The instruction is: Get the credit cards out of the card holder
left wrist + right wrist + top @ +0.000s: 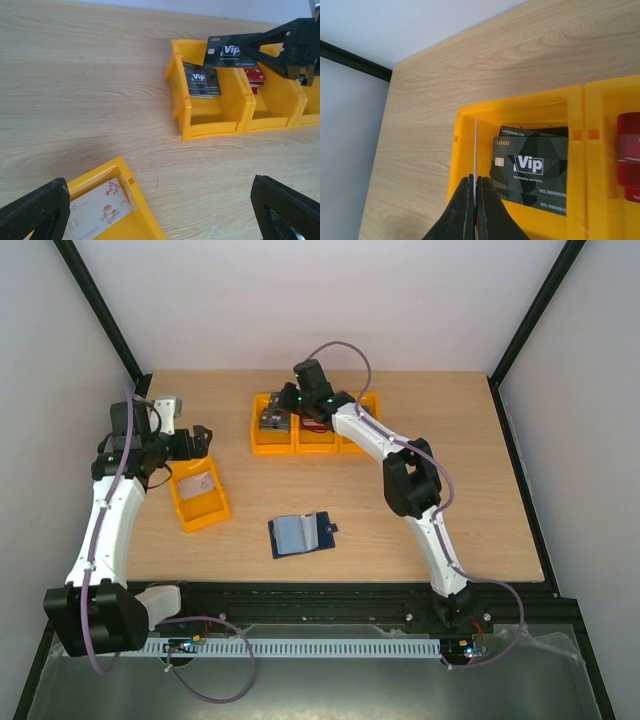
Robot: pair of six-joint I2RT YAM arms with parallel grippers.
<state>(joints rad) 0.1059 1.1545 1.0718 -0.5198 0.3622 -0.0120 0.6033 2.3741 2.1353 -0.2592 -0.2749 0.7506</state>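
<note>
- Black card [230,50] with "Vip" printed on it is pinched between the right gripper's [476,182] closed fingers. It is held tilted above the end compartment of the row of orange bins [275,448], in the upper middle of the top view.
- From the right wrist the held card shows only as a thin pale edge.
- Below it, inside that compartment, lie at least three more black cards [532,170], overlapping each other.
- Red cards [256,76] sit in the next compartment of the row.
- At the left of the top view, the left gripper [160,200] hangs with its fingers spread wide, pinching nothing. It is over the far end of a single orange bin [205,515].
- A white card [100,210] with red marks lies flat in that single bin.
- The card holder [300,533] lies opened on the wooden table [450,490], low in the middle of the top view. Its pale sleeves face up, and it is well apart from both grippers and all the bins.
</note>
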